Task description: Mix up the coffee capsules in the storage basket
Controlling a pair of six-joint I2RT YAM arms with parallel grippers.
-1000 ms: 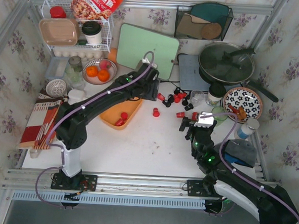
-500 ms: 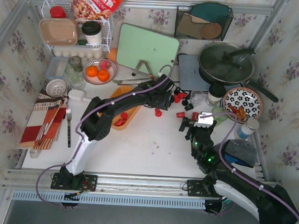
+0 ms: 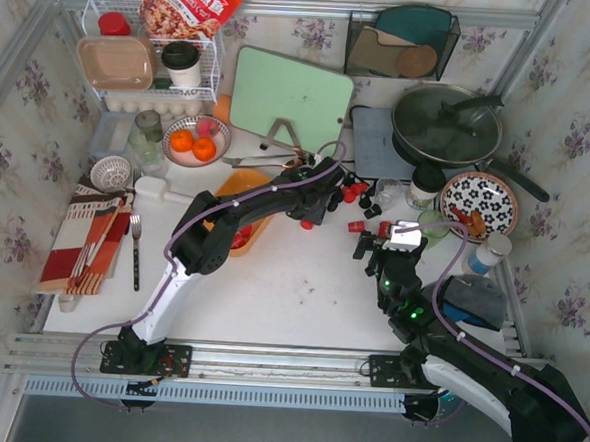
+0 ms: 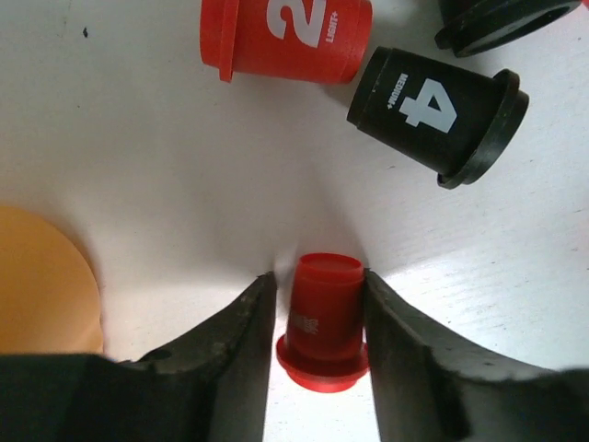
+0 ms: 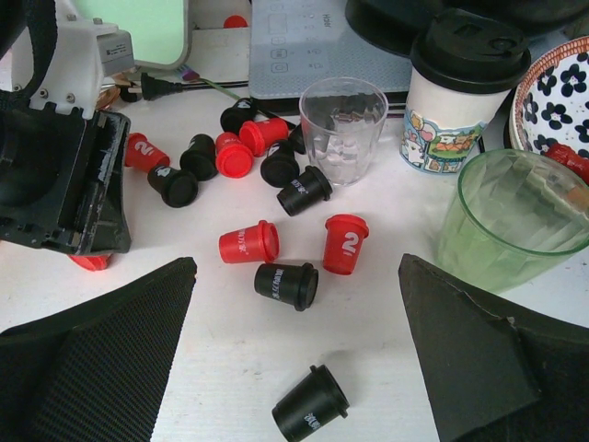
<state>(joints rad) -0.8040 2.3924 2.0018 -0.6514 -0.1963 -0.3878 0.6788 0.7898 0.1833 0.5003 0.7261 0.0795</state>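
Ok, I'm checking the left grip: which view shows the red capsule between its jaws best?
Left wrist: the red capsule lies on its side between the jaws of the left gripper, close up. Top external shows only a red speck at the gripper's tip; right wrist, a red sliver under the gripper body.

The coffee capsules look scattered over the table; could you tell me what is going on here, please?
The left gripper has a red capsule between its fingers on the white table, beside the orange storage basket; whether it is clamped yet cannot be told. Most of the red and black coffee capsules lie loose on the table near a clear cup. The right gripper hangs open above some of them, holding nothing.
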